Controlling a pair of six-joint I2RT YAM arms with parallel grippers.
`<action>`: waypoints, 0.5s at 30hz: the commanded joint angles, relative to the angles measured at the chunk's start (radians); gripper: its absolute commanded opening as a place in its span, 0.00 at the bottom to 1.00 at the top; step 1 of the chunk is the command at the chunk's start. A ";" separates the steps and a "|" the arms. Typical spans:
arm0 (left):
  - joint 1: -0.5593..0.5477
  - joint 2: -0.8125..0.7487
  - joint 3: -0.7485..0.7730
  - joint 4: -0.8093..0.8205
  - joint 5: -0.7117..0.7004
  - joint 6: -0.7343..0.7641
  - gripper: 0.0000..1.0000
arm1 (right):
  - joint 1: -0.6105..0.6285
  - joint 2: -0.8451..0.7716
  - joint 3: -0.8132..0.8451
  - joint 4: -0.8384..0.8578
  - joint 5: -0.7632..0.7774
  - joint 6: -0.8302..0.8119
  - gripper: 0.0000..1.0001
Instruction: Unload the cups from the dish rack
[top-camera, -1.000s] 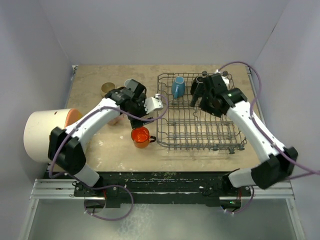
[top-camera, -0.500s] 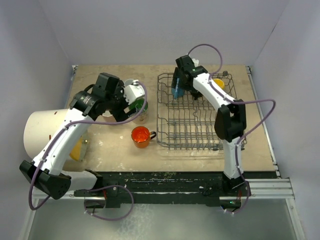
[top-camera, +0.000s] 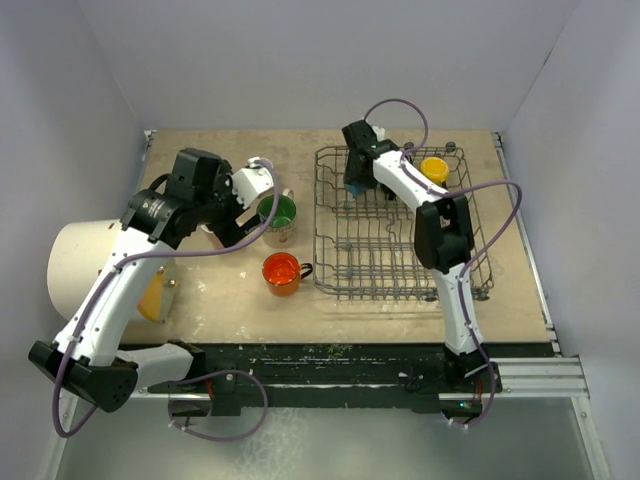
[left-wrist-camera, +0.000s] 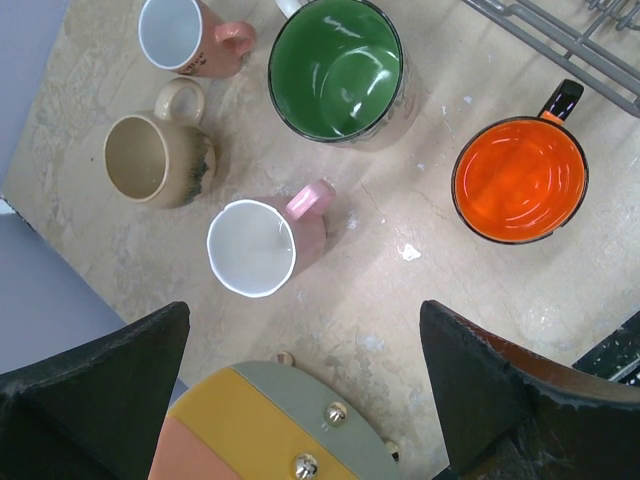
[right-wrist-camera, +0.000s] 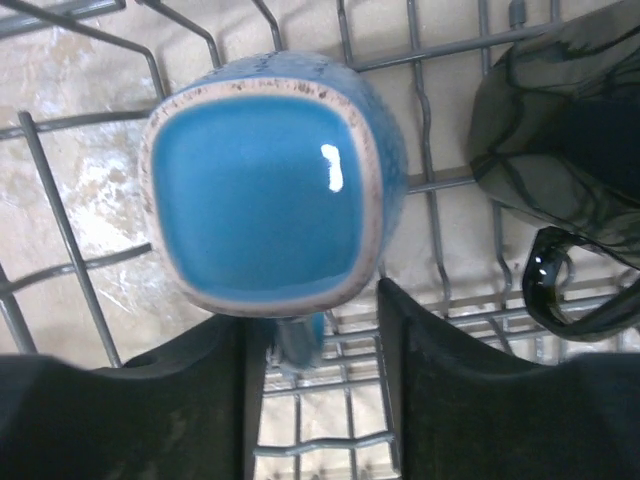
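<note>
The dish rack (top-camera: 400, 262) is a dark wire basket on the right of the table. A blue cup (right-wrist-camera: 265, 190) lies on its tines at the back left. My right gripper (right-wrist-camera: 310, 330) is over it, jaws part-way in, with the cup's handle (right-wrist-camera: 298, 342) between the fingers and a gap on the right side. A black cup (right-wrist-camera: 560, 150) lies beside it and a yellow cup (top-camera: 434, 168) sits at the rack's back. My left gripper (left-wrist-camera: 303, 320) hangs open and empty above the table, over a pink cup (left-wrist-camera: 262, 245).
On the table left of the rack stand a cream cup with green inside (left-wrist-camera: 338, 65), an orange cup (left-wrist-camera: 520, 180), a tan cup (left-wrist-camera: 150, 160) and a salmon cup (left-wrist-camera: 190, 35). A big cream cylinder (top-camera: 90, 265) lies at the left edge.
My right arm swung to the rack's back left corner and its jaws narrowed around the blue cup's handle. My left arm drew back leftward, staying open.
</note>
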 joint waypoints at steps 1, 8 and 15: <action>0.004 -0.039 -0.002 -0.007 -0.033 -0.018 0.99 | 0.024 0.013 0.052 0.037 0.065 -0.025 0.39; 0.004 -0.069 0.000 -0.037 -0.054 -0.008 0.99 | 0.061 -0.014 0.054 0.042 0.136 -0.049 0.03; 0.005 -0.105 -0.006 -0.025 -0.034 0.004 0.99 | 0.065 -0.163 0.104 0.019 0.167 -0.076 0.00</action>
